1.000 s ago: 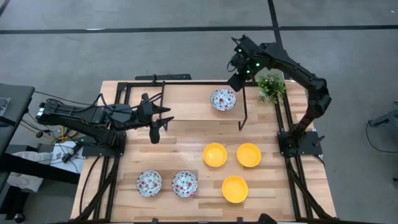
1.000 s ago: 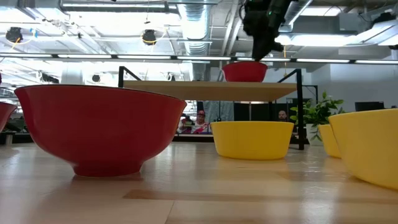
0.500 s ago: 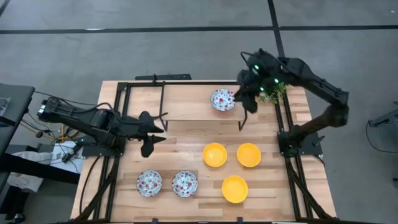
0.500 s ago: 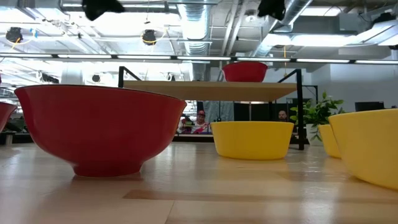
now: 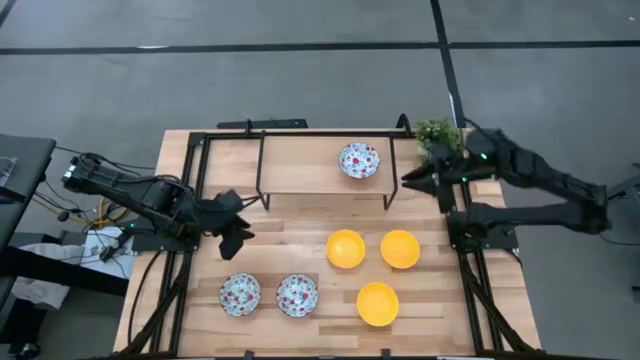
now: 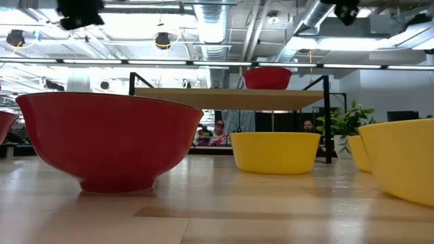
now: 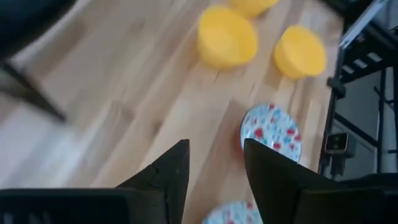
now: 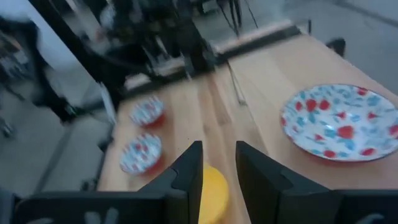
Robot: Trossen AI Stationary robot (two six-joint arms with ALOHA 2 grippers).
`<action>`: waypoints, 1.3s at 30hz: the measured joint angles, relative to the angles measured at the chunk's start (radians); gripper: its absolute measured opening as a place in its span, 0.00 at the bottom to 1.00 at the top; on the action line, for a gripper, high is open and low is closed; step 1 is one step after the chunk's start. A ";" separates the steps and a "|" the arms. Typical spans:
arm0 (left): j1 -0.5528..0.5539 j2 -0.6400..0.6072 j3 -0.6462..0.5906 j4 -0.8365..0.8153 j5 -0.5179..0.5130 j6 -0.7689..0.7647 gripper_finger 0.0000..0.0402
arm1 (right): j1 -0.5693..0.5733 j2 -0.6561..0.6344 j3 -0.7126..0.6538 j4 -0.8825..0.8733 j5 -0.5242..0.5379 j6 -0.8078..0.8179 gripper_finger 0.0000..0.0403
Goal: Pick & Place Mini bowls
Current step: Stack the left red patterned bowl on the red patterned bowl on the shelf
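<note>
Bowls sit in three groups in the high view: one patterned bowl (image 5: 359,160) on the raised shelf (image 5: 300,165) at upper centre, two patterned bowls (image 5: 240,294) (image 5: 297,295) at lower left, and three yellow bowls (image 5: 345,248) (image 5: 400,248) (image 5: 378,304) at centre right. The low view shows what that one hides: the patterned bowls' plain red outsides, with one red bowl (image 6: 108,139) large at left and the shelf bowl (image 6: 267,78) small at upper centre. The left gripper (image 5: 232,238) hangs left of centre, above the bare table (image 5: 290,225); its wrist view shows the fingers (image 7: 163,177) parted with nothing between them. The right gripper (image 5: 433,180) is at upper right beside the green plant (image 5: 438,133); its wrist view shows its fingers (image 8: 190,168) likewise apart and empty.
</note>
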 joint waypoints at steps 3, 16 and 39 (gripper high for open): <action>0.000 0.000 0.000 -0.058 0.056 -0.102 0.36 | 0.046 -0.099 -0.132 0.130 0.009 0.066 0.21; -0.008 0.164 0.000 -0.214 0.383 -0.217 0.31 | 0.200 -0.284 -0.401 0.441 0.088 0.152 0.21; -0.225 0.469 -0.001 -0.200 0.344 -0.172 0.32 | 0.217 -0.287 -0.411 0.448 0.086 0.171 0.21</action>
